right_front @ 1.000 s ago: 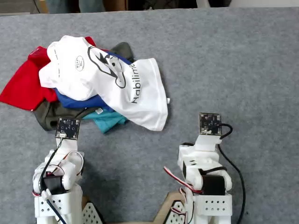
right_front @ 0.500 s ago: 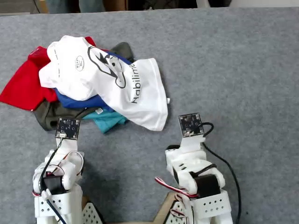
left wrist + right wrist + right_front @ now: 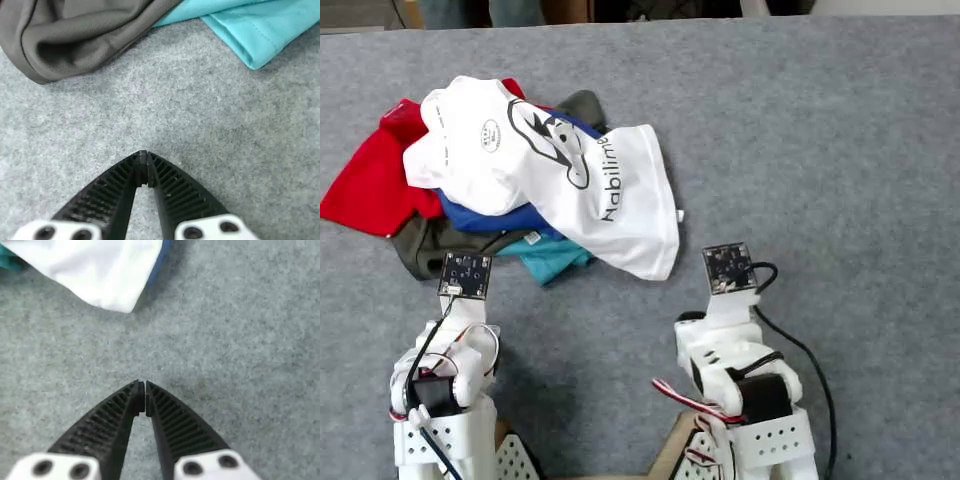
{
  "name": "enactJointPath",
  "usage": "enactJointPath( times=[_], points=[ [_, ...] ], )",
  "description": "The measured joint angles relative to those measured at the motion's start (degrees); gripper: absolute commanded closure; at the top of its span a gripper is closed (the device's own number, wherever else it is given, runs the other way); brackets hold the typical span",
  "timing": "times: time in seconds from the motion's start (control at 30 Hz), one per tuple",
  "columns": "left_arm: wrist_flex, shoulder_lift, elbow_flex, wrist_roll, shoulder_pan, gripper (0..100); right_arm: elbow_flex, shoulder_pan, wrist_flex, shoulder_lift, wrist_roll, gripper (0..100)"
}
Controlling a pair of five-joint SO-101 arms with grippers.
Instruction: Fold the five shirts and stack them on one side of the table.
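R fingers [image 3: 117,417], together & empty, have swung twd the white shirt [image 3: 100,270], corner just ahead; L fingers [image 3: 117,187] together, unmoved. Folding not begun.

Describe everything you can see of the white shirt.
The white shirt lies crumpled and unfolded on top of the pile, on the left arm's side of the grey felt table. Its fabric looks thin and soft, with black printed graphics and lettering. It covers most of the blue shirt and overlaps the red shirt and teal shirt. Its lower corner rests on the felt ahead of the shut right gripper.
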Motion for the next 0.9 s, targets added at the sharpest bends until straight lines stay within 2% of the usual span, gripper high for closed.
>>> enactJointPath(
  times=[0.1, 0.23, 0.4, 0.57, 0.67, 0.9],
  points=[
    [0.0, 0.0, 0.0, 0.0, 0.0, 97, -4.0, 5.4, 0.0, 0.0, 3.2, 88.7],
    [0.0, 0.0, 0.0, 0.0, 0.0, 97, -11.6, 12.1, 0.1, 0.0, 5.9, 88.2],
    [0.0, 0.0, 0.0, 0.0, 0.0, 97, -23.6, 14.0, 0.8, 6.9, 9.1, 88.2],
    [0.0, 0.0, 0.0, 0.0, 0.0, 97, -44.3, 13.9, -2.5, 25.7, 8.6, 88.0],
    [0.0, 0.0, 0.0, 0.0, 0.0, 97, -60.0, 10.3, -1.5, 40.7, 5.6, 87.9],
    [0.0, 0.0, 0.0, 0.0, 0.0, 97, -89.1, -7.4, 10.6, 76.1, 4.4, 87.7]
  ],
)
